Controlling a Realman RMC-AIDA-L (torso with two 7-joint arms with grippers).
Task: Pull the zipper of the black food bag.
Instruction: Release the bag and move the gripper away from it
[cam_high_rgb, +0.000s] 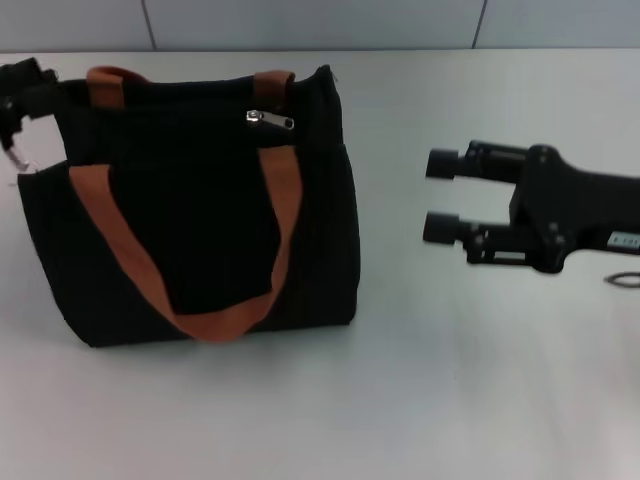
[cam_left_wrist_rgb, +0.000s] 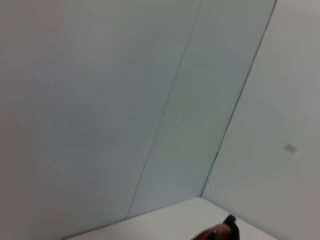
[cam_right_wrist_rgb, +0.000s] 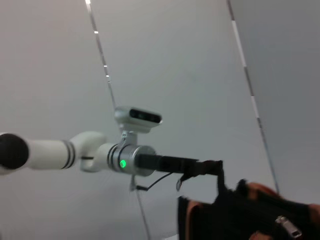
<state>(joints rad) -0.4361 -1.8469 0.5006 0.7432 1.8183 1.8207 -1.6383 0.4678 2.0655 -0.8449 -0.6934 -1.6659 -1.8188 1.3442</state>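
Observation:
The black food bag (cam_high_rgb: 190, 220) stands upright on the white table, left of centre, with its orange-brown handles (cam_high_rgb: 285, 215) hanging down the front. The silver zipper (cam_high_rgb: 270, 120) pull lies near the top edge, towards the bag's right end. My left gripper (cam_high_rgb: 35, 92) is at the bag's upper left corner, partly open at the fabric there. The right wrist view shows the left gripper (cam_right_wrist_rgb: 219, 175) on that corner of the bag (cam_right_wrist_rgb: 240, 215), with the zipper (cam_right_wrist_rgb: 287, 227) farther along. My right gripper (cam_high_rgb: 440, 195) hovers open to the right of the bag, pointing at it and apart from it.
A thin dark cable loop (cam_high_rgb: 622, 280) hangs from my right arm at the far right. A grey panelled wall (cam_high_rgb: 300, 20) runs behind the table. The left wrist view shows mostly wall, with a sliver of the bag (cam_left_wrist_rgb: 220, 234) at its edge.

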